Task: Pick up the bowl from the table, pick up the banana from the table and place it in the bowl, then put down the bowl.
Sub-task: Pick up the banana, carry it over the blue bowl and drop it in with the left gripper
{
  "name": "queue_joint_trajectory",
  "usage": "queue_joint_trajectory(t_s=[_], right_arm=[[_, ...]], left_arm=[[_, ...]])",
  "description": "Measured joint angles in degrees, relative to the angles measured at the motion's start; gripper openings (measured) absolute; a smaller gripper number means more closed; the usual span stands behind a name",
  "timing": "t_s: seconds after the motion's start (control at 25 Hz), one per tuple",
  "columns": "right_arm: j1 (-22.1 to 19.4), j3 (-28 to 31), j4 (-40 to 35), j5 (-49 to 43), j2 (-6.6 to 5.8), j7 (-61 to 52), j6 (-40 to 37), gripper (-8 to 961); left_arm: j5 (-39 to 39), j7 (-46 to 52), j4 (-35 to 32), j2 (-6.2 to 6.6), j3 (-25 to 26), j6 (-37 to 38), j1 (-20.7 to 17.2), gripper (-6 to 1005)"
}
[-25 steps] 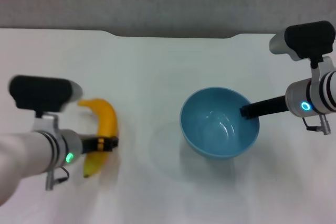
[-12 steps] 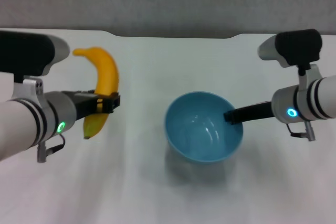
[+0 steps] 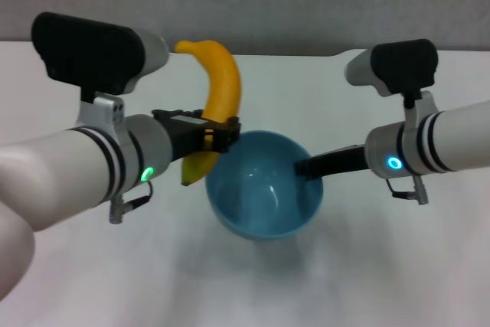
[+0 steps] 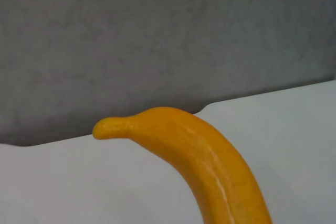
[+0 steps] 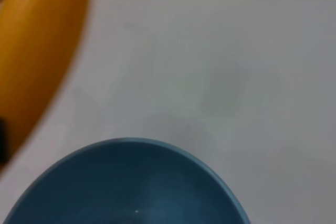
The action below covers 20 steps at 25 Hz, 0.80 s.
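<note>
**Entry: banana brought to the bowl's rim, both held aloft**

Moved since half a second ago: banana and bowl have both travelled toward the middle of the head view and closed on each other; a second ago the banana was already clenched, low at the robot's left.

- Item 1, banana [image 3: 215, 101]: yellow-orange, standing roughly upright, stem end uppermost and curling left. Clenched near its lower third by the left gripper [image 3: 220, 133]. Its lower end hangs just beside the bowl's left rim, outside the hollow; whether it touches the rim cannot be told.
- Item 2, bowl [image 3: 264, 186]: light blue, glossy inside, nothing in it. Grasped at its right rim by the right gripper [image 3: 304, 167], one finger reaching inside the wall. Judged to be lifted off the bench, given the shadow beneath it.
- Item 3, bench [image 3: 367, 266]: plain white, notch at its far edge.

Step in hand: carrying the banana over to the held bowl; both pick-ups look done.

Next move calls for: shifting the banana rightward over the hollow, lowering and releasing. The bowl is then set down.
</note>
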<state>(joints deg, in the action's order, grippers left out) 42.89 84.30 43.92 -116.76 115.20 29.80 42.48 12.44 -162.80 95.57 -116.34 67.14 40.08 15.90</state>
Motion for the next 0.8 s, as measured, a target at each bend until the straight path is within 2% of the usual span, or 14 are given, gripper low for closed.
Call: queue_joint_trajectory(t_s=[0.44,0.8], right_arm=[[1.1,-3.2,-0.2,2.5,0.03,0.0,-1.5,73],[1.3,-3.4,0.2,3.1,-0.03,0.0,-1.2,75]], left_arm=[[2.2,0.0,-3.2,-0.03,-2.9,-4.9,1.3,498],[4.1,0.0,-7.2,0.03,-4.3,-7.6,3.0,559]])
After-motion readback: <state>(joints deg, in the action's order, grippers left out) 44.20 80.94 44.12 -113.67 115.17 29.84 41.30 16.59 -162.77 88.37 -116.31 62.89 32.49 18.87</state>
